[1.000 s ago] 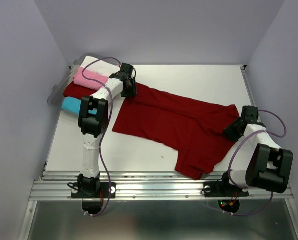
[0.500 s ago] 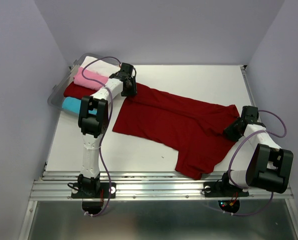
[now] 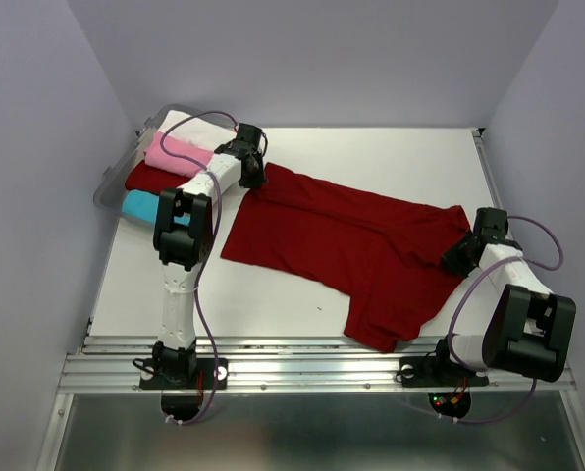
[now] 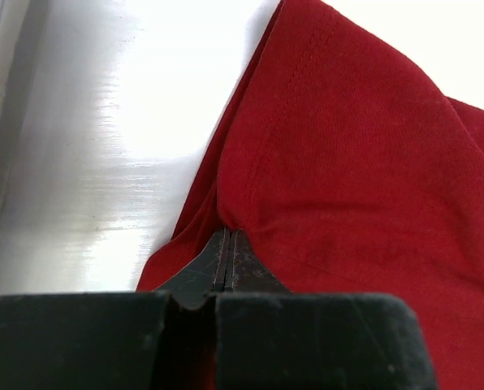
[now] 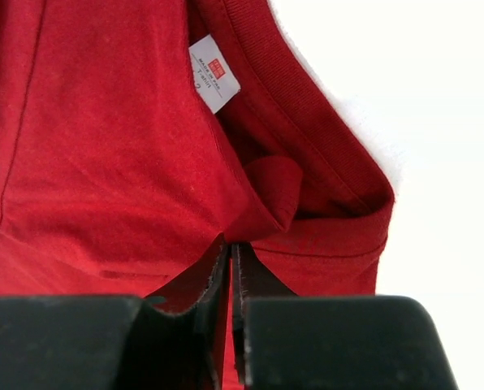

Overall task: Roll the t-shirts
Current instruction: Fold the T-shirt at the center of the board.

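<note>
Lying flat, dark red t-shirt (image 3: pixel 351 245) stretches far-left to near-right, collar (image 5: pixel 295 93) rightward.

Shirt (image 4: pixel 347 162): matt red knit cloth, ribbed collar (image 5: pixel 307 110) above right jaws. Table (image 4: pixel 104 162) left of left jaws: smooth, glossy white. Fingers (image 4: pixel 201 272): scuffed matt black.

Light is bright and even, from above. The worktop (image 4: pixel 136 122) glares white in both wrist views; the shirt (image 4: pixel 356 162) is sharp, the near edge dark and blurred.
</note>
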